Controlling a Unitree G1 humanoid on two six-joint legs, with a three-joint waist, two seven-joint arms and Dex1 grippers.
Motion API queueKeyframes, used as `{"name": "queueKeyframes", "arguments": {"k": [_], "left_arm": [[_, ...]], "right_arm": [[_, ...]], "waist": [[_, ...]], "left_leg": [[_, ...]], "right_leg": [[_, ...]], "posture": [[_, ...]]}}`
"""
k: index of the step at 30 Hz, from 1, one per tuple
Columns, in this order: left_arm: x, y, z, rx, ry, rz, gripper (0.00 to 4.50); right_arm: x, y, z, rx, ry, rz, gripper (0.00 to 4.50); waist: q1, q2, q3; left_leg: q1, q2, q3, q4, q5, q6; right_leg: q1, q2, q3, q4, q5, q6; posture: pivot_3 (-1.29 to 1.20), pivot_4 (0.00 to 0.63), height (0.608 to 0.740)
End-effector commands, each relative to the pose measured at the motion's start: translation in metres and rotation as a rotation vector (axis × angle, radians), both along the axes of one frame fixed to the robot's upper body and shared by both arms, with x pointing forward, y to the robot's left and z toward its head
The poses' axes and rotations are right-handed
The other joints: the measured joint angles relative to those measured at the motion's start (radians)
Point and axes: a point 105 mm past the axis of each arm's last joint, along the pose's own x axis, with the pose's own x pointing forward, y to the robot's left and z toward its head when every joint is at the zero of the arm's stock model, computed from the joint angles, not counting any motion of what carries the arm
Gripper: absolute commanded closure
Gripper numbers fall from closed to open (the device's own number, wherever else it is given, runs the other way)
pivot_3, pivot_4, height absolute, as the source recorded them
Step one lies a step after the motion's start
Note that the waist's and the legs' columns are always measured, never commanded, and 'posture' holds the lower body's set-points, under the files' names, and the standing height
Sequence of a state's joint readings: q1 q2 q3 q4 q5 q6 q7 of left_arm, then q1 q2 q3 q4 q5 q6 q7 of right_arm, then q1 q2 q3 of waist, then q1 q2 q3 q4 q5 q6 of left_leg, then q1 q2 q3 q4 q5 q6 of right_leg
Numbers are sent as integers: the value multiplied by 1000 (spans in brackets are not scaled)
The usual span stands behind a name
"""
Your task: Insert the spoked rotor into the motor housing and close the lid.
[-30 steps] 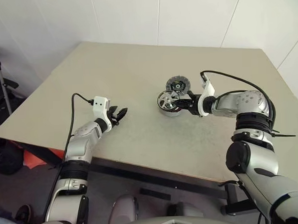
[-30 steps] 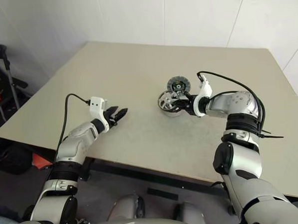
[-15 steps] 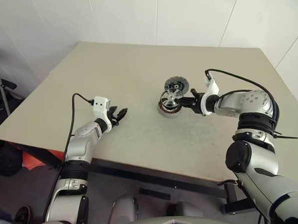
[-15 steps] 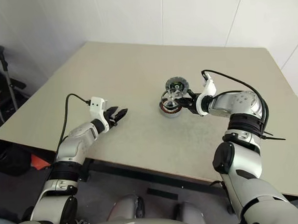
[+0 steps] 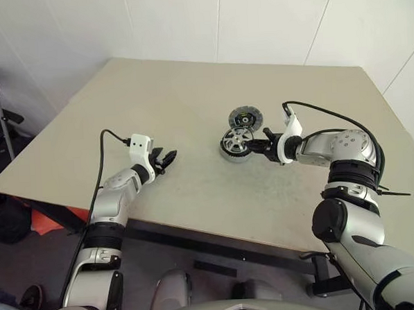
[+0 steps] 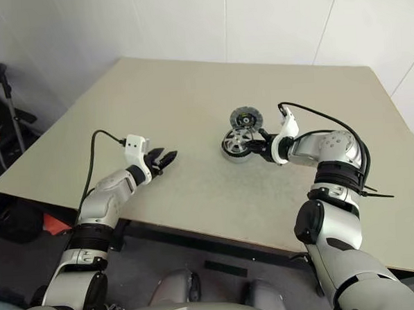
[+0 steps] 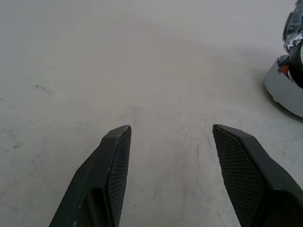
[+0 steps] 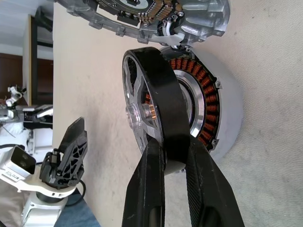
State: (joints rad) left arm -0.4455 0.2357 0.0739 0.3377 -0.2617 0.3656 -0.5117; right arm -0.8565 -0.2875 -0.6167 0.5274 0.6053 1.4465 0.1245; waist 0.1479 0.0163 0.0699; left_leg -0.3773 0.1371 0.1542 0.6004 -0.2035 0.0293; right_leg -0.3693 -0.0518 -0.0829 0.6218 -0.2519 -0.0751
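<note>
The robot had silver-grey metal arms (image 5: 112,201) with black joint bands, white wrist-mounted camera blocks (image 5: 140,144), black cables (image 5: 100,160) and black mesh-textured fingers (image 7: 106,179).

The table (image 5: 190,100) is covered in a matt beige surface, faintly speckled and lightly scuffed in the left wrist view. The motor housing (image 8: 227,111) is made of dull silver metal with a smooth, satin outer wall; glossy copper-coloured windings are seen inside it. The spoked rotor (image 8: 156,101) is ringed by a smooth matt black rim, while its spokes and hub are of brighter, polished-looking metal. The lid (image 5: 244,116) is shown as grey cast-looking metal with a ribbed edge. The fingers (image 7: 111,175) of the left gripper are faced with dark, finely cross-hatched pads of matt texture.
</note>
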Motion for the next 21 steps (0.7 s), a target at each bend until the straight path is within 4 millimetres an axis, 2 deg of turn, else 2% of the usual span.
{"name": "queueKeyframes", "arguments": {"k": [1,3,5,12,21], "left_arm": [[2,1,12,7,-53,-4,1590],[2,2,12,9,-52,-2,1590],[2,3,11,10,-51,0,1590],[3,4,11,13,-52,6,1590],[4,3,11,13,-52,1,1590]], "right_arm": [[4,-5,9,-9,-34,-22,4194],[3,-3,10,1,-37,-11,4194],[3,-3,10,-2,-39,-10,3467],[4,-2,16,-44,-72,-3,1339],[1,0,40,-121,-212,48,1339]], "waist": [[0,0,0],[0,0,0],[0,0,0],[1,0,0],[1,0,0]], "left_leg": [[0,0,0,0,0,0],[0,0,0,0,0,0],[0,0,0,0,0,0],[1,0,0,0,0,0],[1,0,0,-1,0,0]], "right_leg": [[0,0,0,0,0,0],[0,0,0,0,0,0],[0,0,0,0,0,0],[1,0,0,0,0,0],[1,0,0,0,2,3]], "posture": [[0,0,740],[0,0,740],[0,0,740],[0,0,740],[0,0,740]]}}
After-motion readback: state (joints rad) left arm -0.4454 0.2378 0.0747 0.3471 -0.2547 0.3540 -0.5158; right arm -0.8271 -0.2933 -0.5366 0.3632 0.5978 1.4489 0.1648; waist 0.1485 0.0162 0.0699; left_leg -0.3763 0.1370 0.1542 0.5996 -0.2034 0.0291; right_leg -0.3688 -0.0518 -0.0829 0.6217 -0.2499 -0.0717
